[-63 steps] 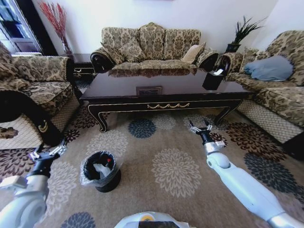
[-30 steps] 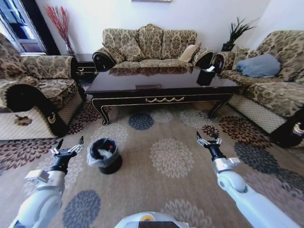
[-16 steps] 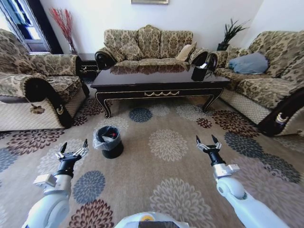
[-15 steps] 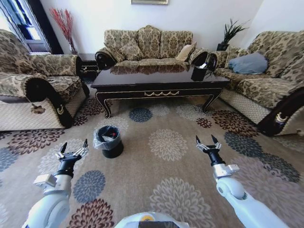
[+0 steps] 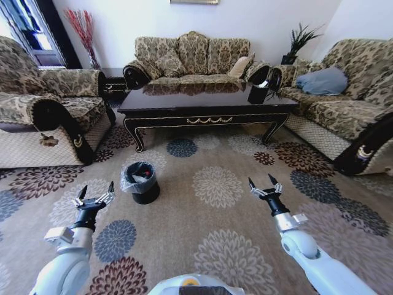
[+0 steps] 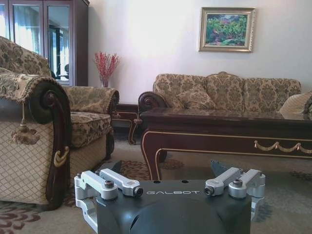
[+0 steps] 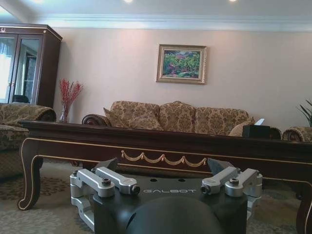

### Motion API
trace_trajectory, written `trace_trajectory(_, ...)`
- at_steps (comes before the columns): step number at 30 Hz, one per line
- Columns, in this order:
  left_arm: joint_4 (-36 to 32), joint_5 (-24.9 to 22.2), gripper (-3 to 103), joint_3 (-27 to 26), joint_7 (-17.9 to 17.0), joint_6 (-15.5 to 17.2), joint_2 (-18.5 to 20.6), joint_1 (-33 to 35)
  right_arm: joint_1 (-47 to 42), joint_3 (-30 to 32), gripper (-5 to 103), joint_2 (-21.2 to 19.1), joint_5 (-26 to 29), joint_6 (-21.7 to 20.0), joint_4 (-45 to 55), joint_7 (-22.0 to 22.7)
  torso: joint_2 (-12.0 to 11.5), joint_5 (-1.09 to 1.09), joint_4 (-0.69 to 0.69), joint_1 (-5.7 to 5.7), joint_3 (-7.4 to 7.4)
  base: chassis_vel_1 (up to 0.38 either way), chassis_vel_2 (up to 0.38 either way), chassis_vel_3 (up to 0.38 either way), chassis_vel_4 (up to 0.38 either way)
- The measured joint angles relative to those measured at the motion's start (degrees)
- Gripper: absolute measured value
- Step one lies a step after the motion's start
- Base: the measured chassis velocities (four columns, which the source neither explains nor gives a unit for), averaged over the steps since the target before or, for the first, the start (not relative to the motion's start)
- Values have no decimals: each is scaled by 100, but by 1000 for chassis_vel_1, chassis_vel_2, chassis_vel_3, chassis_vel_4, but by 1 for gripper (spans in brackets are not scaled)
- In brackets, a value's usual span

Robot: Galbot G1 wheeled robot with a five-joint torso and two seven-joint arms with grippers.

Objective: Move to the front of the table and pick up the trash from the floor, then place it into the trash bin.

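Ahead, trash bin [image 5: 140, 182] before table [image 5: 206, 104], sofas [image 5: 194, 58] around.

Glossy dark wood table [image 5: 206, 106]; crinkly plastic-lined trash bin [image 5: 140, 183].

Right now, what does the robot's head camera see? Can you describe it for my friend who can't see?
Two robot arms reach over a flowery carpet, the left tool and right tool both open and empty. A small black bin with trash inside stands on the carpet ahead of the left tool. Beyond it is a long dark table ringed by patterned sofas.
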Motion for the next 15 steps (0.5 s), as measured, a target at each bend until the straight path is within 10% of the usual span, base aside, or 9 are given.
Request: trace_trajectory(15,15,23,100,34,13,-13,-27,5,-30,4,100,41,-21,57,-55,-62,0,-1,0,-3,-1,181,-183,-194,195)
